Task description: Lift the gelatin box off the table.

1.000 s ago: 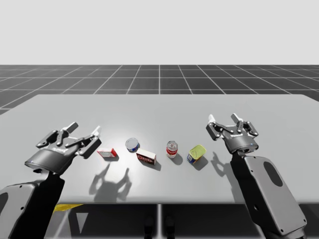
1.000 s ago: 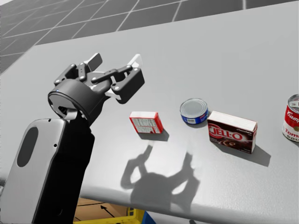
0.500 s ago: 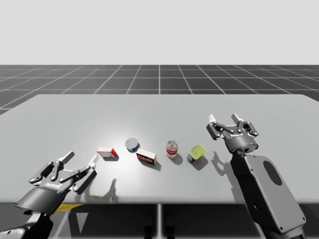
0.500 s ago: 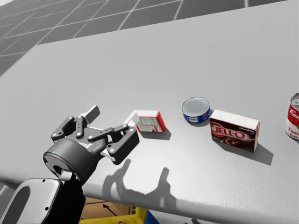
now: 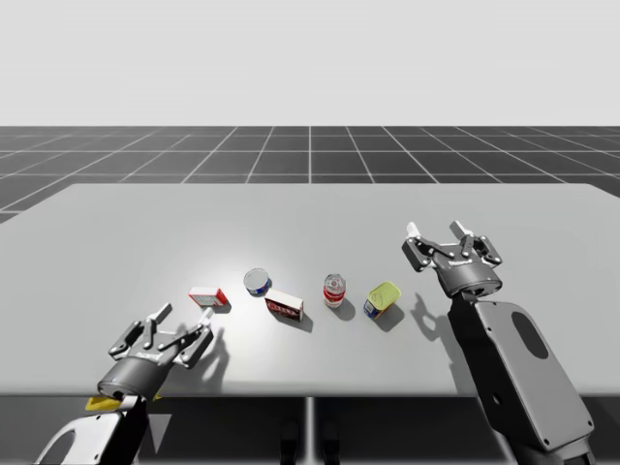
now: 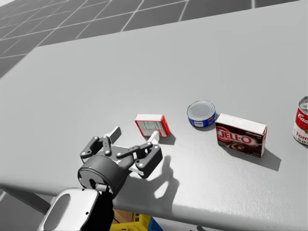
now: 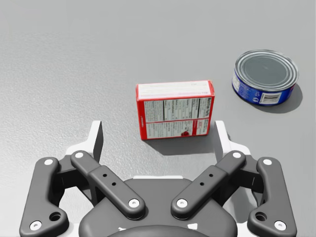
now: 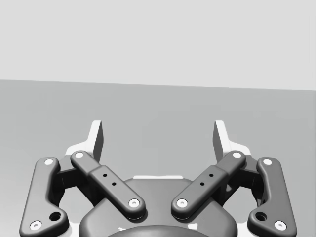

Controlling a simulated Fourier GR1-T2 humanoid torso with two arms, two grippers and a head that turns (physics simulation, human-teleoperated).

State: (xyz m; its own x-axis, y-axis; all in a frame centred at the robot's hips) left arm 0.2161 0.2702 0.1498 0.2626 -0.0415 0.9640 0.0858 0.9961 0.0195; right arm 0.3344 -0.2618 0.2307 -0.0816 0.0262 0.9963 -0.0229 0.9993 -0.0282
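Gelatin box [image 7: 175, 109], small, red with a white printed face towards me, stood on a narrow edge on the table [image 5: 387, 213] at the left end of the row of goods. A blue can [image 7: 265, 76] stood beside it but apart. Further along the row were a darker red-brown box [image 6: 239, 134], a red-and-white can [image 5: 333, 289] and a yellow-topped can [image 5: 384, 295]. Left gripper [image 5: 184, 314] sat low near the table's front edge with its fingers spread wide. In the left wrist view the box lay just ahead of them, its near edge about level with the tips. It was inside the span but nearer the finger on the blue can's side, and touched by neither. Whether the tips were already down at the box's height or a little above it was hard to judge from these angles. Right gripper [image 8: 158, 133] hung spread and holding nothing, well off to the right past the yellow-topped can. Step in hand, as I read it: the final approach. To do it well, shift sideways toward the blue can until the box is centred. Drop the tips close to the tabletop, since the box is thin. Ease forward so the pads cover the short ends. Close evenly so neither finger shoves the box toward the can, then lift straight up.
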